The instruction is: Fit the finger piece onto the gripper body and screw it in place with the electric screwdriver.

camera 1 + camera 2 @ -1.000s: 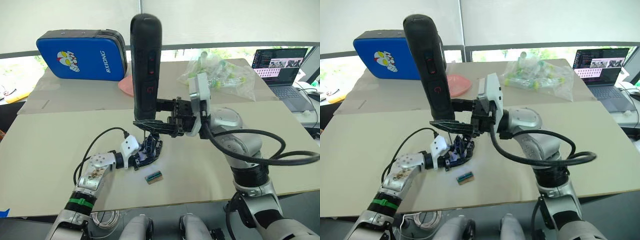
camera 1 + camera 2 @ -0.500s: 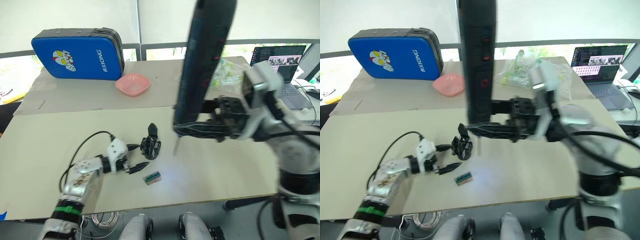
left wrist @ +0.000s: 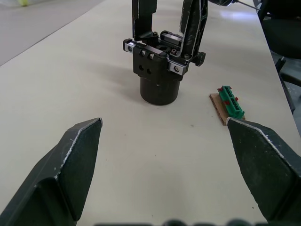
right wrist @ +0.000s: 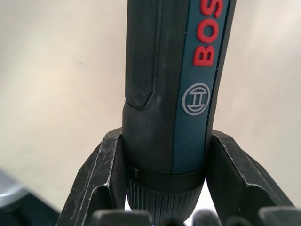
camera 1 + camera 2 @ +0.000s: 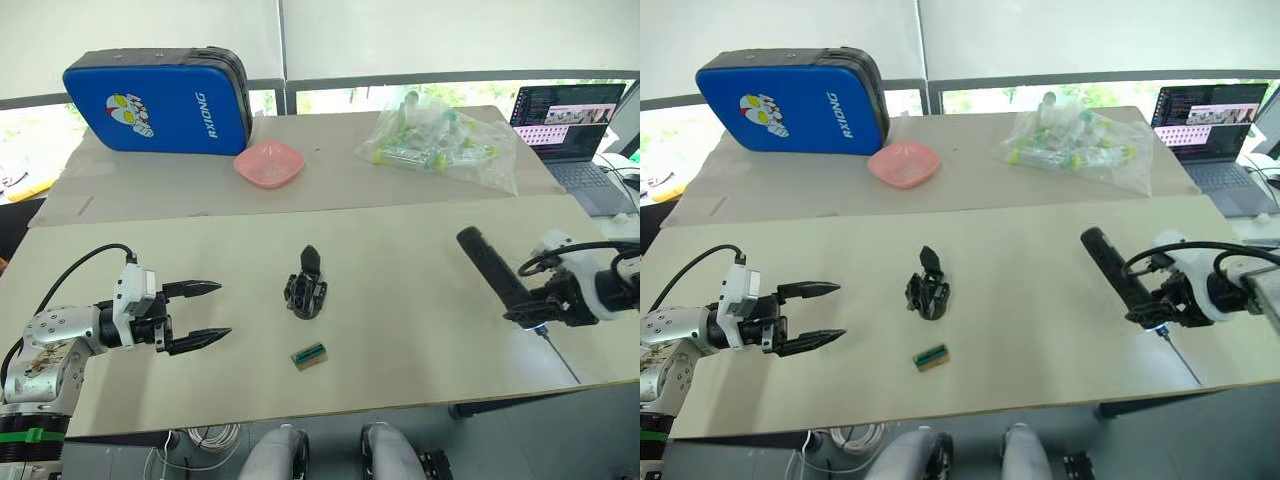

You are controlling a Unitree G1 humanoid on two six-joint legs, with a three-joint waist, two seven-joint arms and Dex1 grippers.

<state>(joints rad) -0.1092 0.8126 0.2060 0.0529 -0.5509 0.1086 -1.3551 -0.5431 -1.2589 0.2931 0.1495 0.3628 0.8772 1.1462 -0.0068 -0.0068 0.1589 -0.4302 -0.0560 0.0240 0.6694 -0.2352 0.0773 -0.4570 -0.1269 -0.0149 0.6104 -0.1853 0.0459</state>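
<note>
A beige table (image 5: pixel 400 330) holds the gripper body (image 5: pixel 305 287) upright at its centre. A blue "RXIONG" case (image 5: pixel 160 100) sits behind. The left gripper (image 5: pixel 195 312) has its jaws spread, empty. The right gripper (image 5: pixel 1150 305) clamps the "BOSCH" electric screwdriver (image 5: pixel 495 272) near the table's right edge.

A blue zipped case (image 5: pixel 160 100), a pink dish (image 5: pixel 269 164) and a clear bag of tubes (image 5: pixel 437 148) sit along the beige bench's (image 5: pixel 400 260) far side. A small tan-and-green block (image 5: pixel 309 356) lies near its front edge. An open laptop (image 5: pixel 570 130) stands at the far right.

L arm silver metal w/ green band at forearm, black cable looping to white wrist block, left gripper (image 5: pixel 195 314) w/ two black pointed fingers; R arm white/silver w/ black cables, right gripper (image 5: pixel 541 311) black.
</note>
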